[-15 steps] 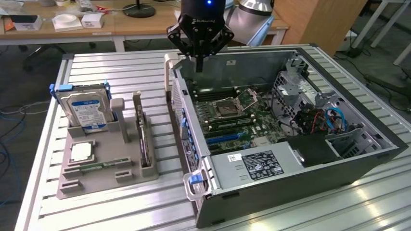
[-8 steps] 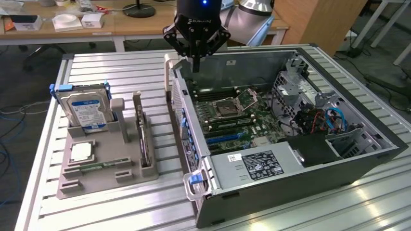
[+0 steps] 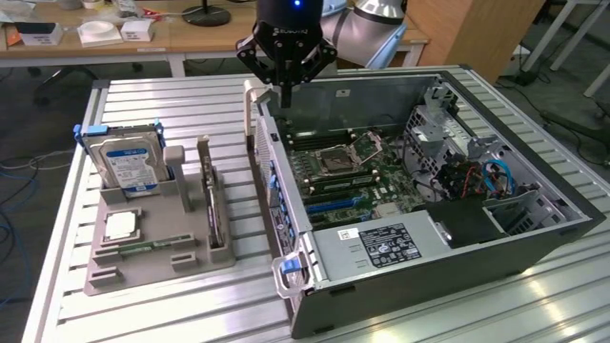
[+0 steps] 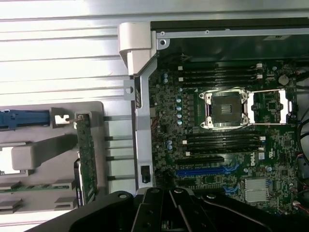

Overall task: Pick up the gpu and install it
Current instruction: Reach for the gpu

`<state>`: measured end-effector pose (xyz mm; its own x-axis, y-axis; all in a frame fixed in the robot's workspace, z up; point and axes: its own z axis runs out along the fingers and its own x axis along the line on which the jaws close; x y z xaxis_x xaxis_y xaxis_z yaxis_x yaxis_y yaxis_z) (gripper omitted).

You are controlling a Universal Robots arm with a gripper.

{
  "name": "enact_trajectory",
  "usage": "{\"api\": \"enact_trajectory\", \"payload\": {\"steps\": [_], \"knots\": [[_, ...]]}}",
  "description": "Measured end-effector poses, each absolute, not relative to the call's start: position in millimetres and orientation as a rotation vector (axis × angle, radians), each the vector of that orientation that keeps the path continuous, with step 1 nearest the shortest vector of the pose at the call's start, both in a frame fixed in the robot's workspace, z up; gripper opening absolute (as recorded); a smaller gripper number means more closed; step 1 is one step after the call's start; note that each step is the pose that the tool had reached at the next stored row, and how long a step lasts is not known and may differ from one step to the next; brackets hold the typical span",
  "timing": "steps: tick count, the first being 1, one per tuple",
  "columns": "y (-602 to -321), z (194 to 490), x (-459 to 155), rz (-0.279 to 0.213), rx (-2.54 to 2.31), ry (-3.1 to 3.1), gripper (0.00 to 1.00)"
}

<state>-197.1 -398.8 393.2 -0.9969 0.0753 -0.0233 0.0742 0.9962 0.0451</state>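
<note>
Overhead, the pincer (image 3: 283, 95) hangs shut and empty above the far corner of the open computer case (image 3: 496, 254). On the exterior view's left of the case, the gpu (image 3: 211, 207) stands on edge in a grey holder (image 3: 143, 270) on the desk (image 3: 191, 314), near the hard drive (image 3: 128, 164).

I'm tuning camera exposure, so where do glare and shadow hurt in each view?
Exterior view: room light glints off the ribbed silver metal table near the front, and the drive bay of the open dark grey computer case sinks into shadow. Wrist view: the table is washed out almost white, while the green motherboard beside it looks dim.
</note>
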Motion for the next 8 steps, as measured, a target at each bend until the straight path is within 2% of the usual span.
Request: {"api": "enact_trajectory", "payload": {"steps": [8], "knots": [[-398.9, 393.1, -204.5, 0.069, 0.117, 3.114, 0.10]]}}
